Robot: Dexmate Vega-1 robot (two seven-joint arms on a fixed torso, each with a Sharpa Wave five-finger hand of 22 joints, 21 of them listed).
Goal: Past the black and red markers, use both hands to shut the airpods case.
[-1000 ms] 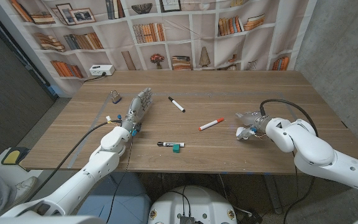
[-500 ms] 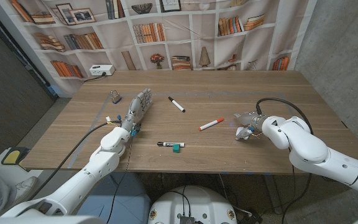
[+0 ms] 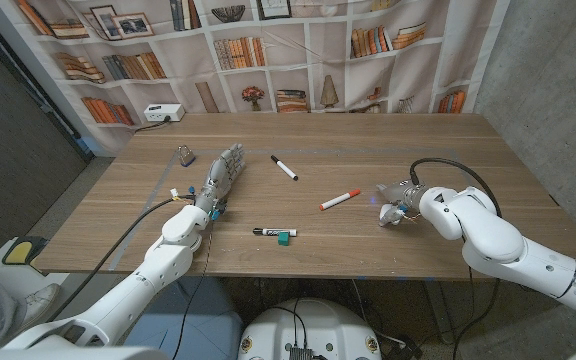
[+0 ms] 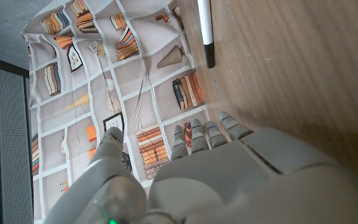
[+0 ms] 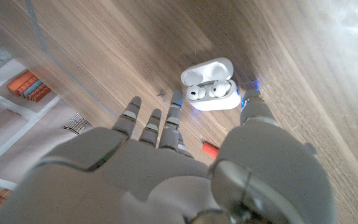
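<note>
Far left of the table (image 3: 438,150), near the back edge, a white power strip (image 3: 162,114) w/ cable. Fwd of it a small padlock (image 3: 186,155), just beside the left hand (image 3: 220,177). That hand stretches over the wood w/ fingers (image 4: 199,133) straight and close together, thumb apart, holding nothing; can't tell if it touches the surface. Right of it the black marker (image 3: 284,168) lies angled, well apart from the hand; its cap end shows in left wrist view (image 4: 205,32). Nearer the front edge, a 2nd black pen w/ a teal block (image 3: 286,238) touching its end. Mid-right, the red marker (image 3: 340,200) lies tilted, red cap toward the right hand (image 3: 396,203). In right wrist view that hand (image 5: 179,168) has fingers (image 5: 169,124) spread, thumb out to the side, nothing gripped. The airpods case (image 5: 210,85) sits on the wood just past the fingertips, lid open, both buds seated inside; fingertips near it, contact can't be told. In head view the case is partly hidden by the hand.
</note>
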